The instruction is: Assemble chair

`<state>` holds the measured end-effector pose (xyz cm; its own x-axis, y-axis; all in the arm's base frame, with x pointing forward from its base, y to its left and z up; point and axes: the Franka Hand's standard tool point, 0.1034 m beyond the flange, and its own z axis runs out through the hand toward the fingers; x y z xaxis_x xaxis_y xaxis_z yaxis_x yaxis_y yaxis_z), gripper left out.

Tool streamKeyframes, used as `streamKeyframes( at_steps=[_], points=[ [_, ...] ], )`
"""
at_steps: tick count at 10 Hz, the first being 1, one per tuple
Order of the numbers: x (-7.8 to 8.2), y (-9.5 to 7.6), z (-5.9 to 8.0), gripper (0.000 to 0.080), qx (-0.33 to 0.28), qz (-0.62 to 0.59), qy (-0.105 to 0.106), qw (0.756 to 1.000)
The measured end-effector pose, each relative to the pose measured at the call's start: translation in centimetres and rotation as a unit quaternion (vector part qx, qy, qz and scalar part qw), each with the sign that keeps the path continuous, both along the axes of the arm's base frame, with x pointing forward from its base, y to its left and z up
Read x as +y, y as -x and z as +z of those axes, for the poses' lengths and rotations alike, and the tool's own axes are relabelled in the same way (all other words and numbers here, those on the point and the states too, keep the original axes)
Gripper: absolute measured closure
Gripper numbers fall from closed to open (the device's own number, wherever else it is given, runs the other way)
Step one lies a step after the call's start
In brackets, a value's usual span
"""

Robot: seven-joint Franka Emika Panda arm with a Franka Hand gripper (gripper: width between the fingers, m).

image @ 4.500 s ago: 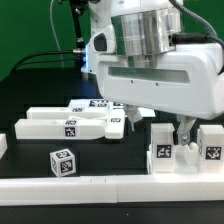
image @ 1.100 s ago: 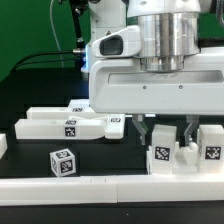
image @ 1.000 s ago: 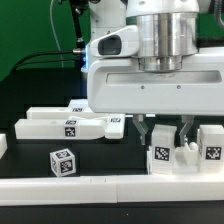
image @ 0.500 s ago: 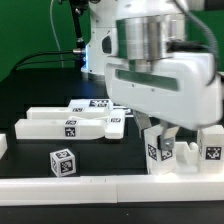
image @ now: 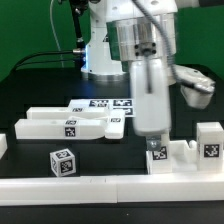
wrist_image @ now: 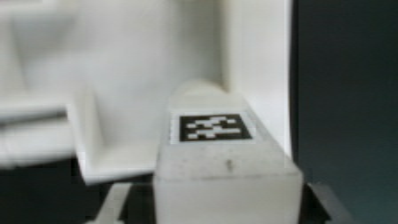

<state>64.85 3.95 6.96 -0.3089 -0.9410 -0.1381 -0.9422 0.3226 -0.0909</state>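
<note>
My pincer [image: 156, 142] points straight down onto a chunky matte white chair block [image: 159, 160] beside the front rail [image: 90, 186]. I pinch it. A second block [image: 210, 141] stands near, on the exterior view's right. The long slabs [image: 70, 125] lie close together. The wrist view shows the chair block's sharp side tag [wrist_image: 217, 126].

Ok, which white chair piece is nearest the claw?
The chunky white plastic block in the claw; the like block to the exterior view's right, the small white cube and long white slab sit apart.
</note>
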Motion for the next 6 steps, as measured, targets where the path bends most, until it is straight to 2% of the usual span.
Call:
streamKeyframes(
  at_steps=[1,3,4,5,6],
  points=[
    [0.21,-0.05,0.01,0.0512,0.0,-0.016,-0.004,1.0],
    [0.18,-0.06,0.01,0.0505,-0.005,0.041,0.005,0.999],
    [0.2,-0.39,0.21,0.0326,-0.025,0.172,0.027,0.984],
    [0.03,-0.77,0.22,0.0191,-0.053,0.307,0.053,0.949],
    [0.07,-0.67,0.13,0.0163,-0.051,0.306,0.051,0.949]
  ],
)
